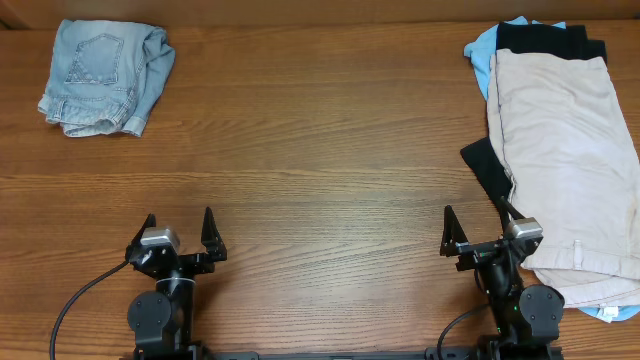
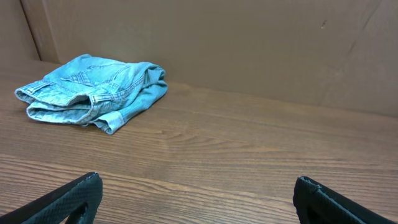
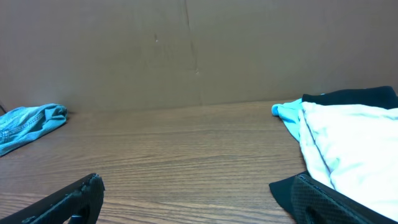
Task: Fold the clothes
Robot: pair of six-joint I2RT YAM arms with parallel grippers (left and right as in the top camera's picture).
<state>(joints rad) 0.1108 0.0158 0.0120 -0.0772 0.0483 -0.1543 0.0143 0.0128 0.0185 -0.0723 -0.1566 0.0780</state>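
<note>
Folded light-wash denim shorts (image 1: 105, 77) lie at the far left of the table; they also show in the left wrist view (image 2: 93, 93) and at the left edge of the right wrist view (image 3: 28, 124). A pile lies at the right: a beige garment (image 1: 565, 160) on top, over a black garment (image 1: 548, 40) and a sky-blue garment (image 1: 483, 55). The beige one (image 3: 348, 149) fills the right of the right wrist view. My left gripper (image 1: 178, 234) is open and empty near the front edge. My right gripper (image 1: 478, 229) is open and empty, its right finger beside the pile.
The wooden table (image 1: 320, 170) runs between the shorts and the pile. A brown wall (image 2: 249, 43) stands behind the table's far edge. Black cables (image 1: 75, 300) trail from the grippers at the front.
</note>
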